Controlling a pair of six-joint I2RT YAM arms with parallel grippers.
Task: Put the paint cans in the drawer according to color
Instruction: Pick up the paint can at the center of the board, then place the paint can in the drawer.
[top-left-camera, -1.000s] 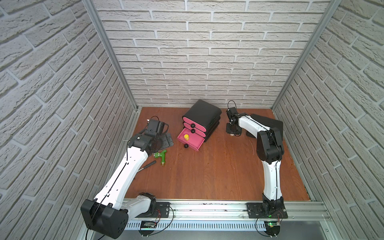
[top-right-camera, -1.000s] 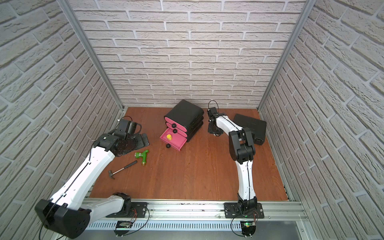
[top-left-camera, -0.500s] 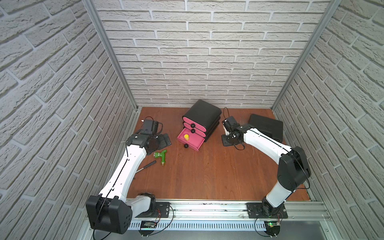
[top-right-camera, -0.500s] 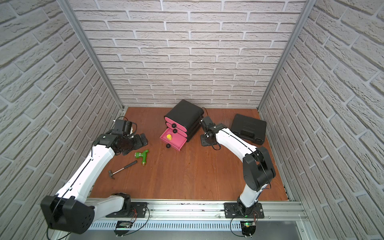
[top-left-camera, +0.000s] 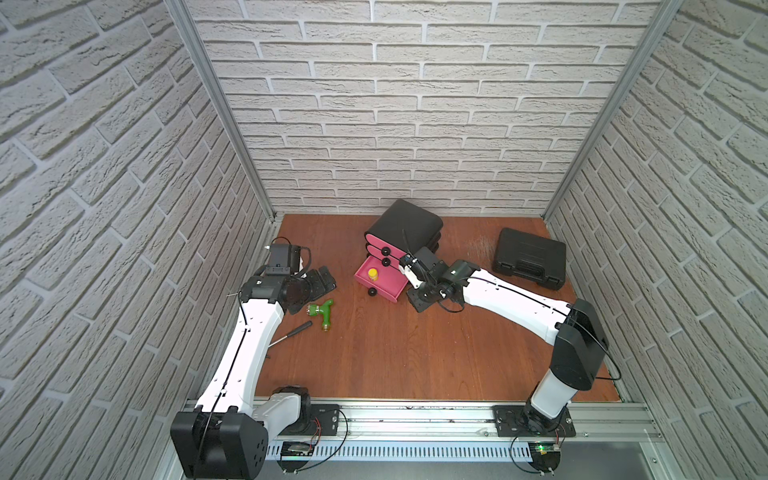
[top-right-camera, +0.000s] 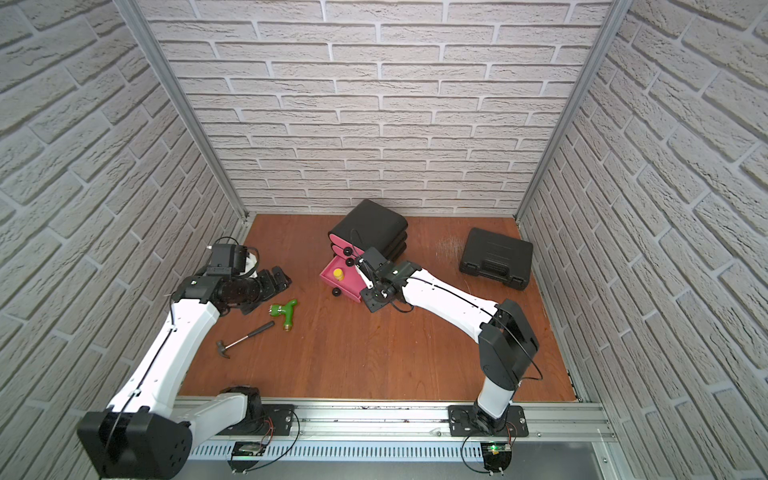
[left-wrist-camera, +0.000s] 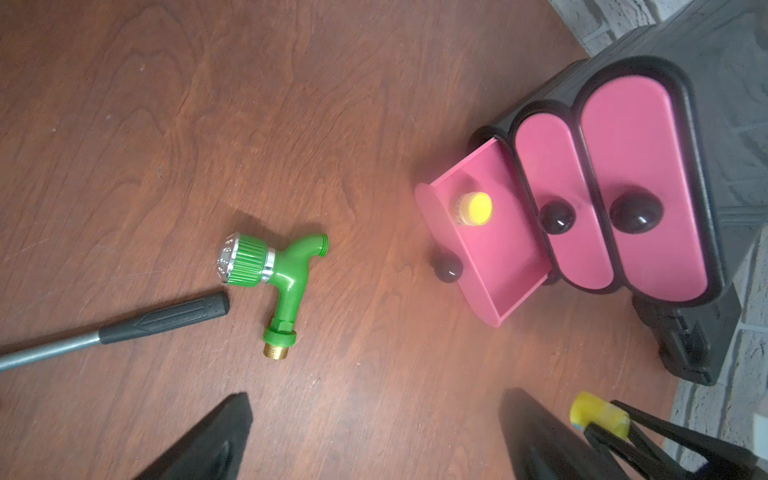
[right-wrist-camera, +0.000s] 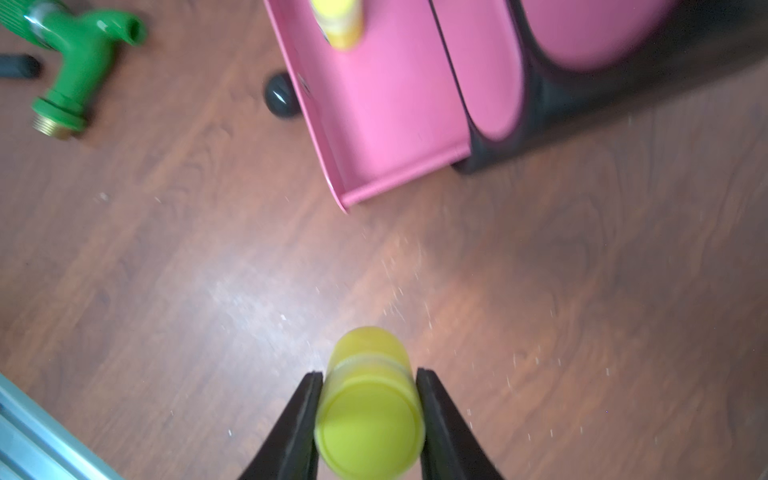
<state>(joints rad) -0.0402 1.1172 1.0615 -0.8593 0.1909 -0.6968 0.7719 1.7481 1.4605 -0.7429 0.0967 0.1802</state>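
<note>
Yellow plastic is showing between the fingers of your right gripper: they are pinching a yellow paint can by its sides. Its lid is facing the wrist camera, and that picture is blurring somewhat. You are holding this can over the bare wood of the table, near the outer corner of the bottom drawer but clear of it, not yet above the pink tray. That drawer is standing pulled out of the black cabinet, which is sitting at the back middle of the table, while the two drawers above it are sitting shut. Inside the open one a second yellow can is standing upright near the front panel, and it is showing in both top views. Your left gripper is hanging well above the left side of the table, its fingers spread wide with nothing between them, and its camera is looking toward the cabinet. Ahead of it a green tap is lying on its side, and a hammer is lying just beside that, its grip end pointing at the tap's knob. Off toward the right rear corner a black case is lying flat and closed, apart from the cabinet.
</note>
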